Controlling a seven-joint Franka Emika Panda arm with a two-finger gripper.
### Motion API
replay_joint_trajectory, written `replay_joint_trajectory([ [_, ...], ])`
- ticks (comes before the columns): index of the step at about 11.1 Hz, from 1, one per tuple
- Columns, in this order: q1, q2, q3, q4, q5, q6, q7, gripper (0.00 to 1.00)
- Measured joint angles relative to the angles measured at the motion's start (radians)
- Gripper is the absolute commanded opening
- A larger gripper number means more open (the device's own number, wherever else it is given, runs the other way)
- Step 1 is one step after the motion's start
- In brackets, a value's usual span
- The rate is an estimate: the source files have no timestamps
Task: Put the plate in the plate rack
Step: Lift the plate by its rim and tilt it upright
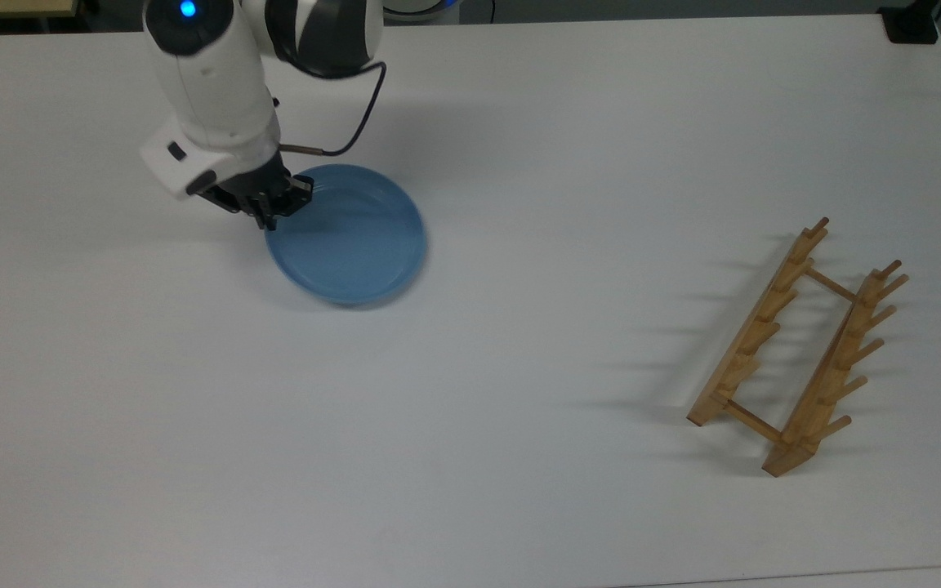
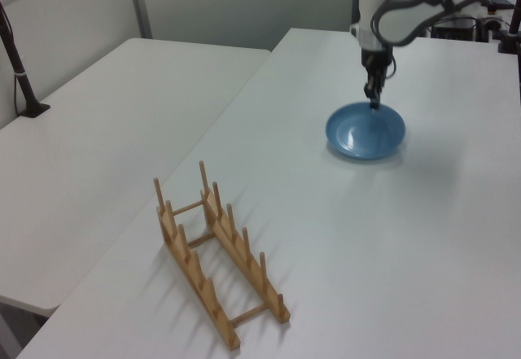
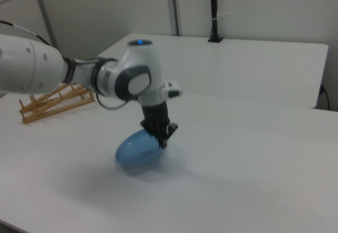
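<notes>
One arm on my screen, and in the top view its tool is clamped tight on the rim of the plate, at the plate's edge toward the top view's left. I see the blue plate face up, with a soft shadow under its lower edge, so it looks lifted a little off the white counter. A black cable loops from the arm's wrist across the counter above the plate. Far over on the top view's right stands the rack, two wooden rails with pegs, well apart from the plate and with nothing in it.

Over to the left view: the tool hangs straight down onto the far rim of the plate, fingers pinched together on that rim. I read the plate as tipped slightly, its near edge lower. The rack sits in the foreground on the counter, pegs upright, well apart from the plate. A second white table lies on the left view's left.

Now the right view: the tool grips the top edge of the plate, which hangs tilted below it, blurred, clear of the counter. The rack shows on the right view's left, behind the arm.
</notes>
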Motion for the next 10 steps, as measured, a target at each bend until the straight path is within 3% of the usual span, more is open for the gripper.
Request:
replay_joint_trajectory([
  [4,0.001,-0.105,0.026,0.133,0.036,-0.026,0.037,0.0],
  [7,0.007,-0.143,0.124,0.232,0.027,-0.036,0.201,0.0],
  [10,0.01,-0.168,0.27,0.296,-0.089,-0.036,0.418,0.0],
])
